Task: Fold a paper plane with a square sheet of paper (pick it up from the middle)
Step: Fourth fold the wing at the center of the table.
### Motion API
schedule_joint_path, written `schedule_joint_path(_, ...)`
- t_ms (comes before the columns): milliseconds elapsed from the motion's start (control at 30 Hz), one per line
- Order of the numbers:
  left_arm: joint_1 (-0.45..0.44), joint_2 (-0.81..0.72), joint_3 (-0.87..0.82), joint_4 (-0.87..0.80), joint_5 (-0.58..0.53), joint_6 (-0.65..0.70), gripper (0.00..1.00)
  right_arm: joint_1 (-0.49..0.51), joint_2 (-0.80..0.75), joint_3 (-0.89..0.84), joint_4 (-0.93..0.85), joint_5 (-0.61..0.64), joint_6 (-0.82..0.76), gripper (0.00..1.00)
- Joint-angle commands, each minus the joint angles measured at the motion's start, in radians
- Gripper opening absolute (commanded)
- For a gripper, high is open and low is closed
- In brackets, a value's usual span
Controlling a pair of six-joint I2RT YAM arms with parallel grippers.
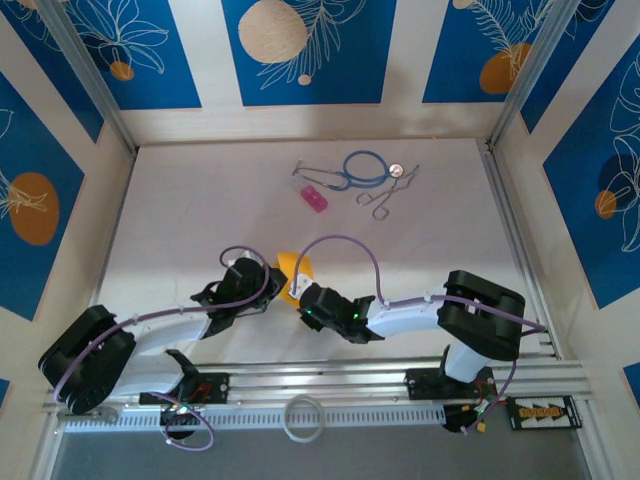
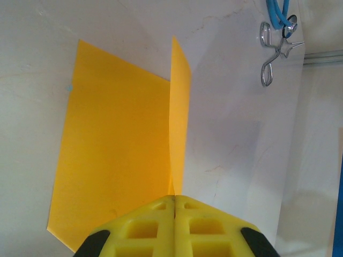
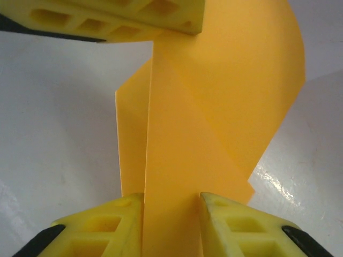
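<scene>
Paper (image 2: 118, 160) over the table's (image 1: 200, 220) middle: left gripper (image 2: 175, 198) clamped on its crease, right gripper (image 3: 171, 199) parted astride it; uneven pull could skew the fold.

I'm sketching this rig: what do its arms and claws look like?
The left arm and right arm have white links, black joints and looping purple cables. The left claw and right claw are yellow with squarish cut-outs and black backing.
</scene>
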Motion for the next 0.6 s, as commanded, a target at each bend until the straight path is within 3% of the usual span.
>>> schedule_joint_path(0,-0.009,0.005,0.018,0.01,-0.019,-0.007,0.0,0.006,0.002,0.007,0.017,0.03,-0.001,0.3)
schedule_joint_path(400,-0.01,0.001,0.03,-0.021,-0.022,0.013,0.0,-0.007,-0.014,-0.011,0.013,0.026,0.041,0.21)
schedule_joint_path(567,-0.01,-0.016,0.042,-0.065,-0.033,0.032,0.1,-0.012,-0.016,-0.017,0.018,0.018,0.048,0.14)
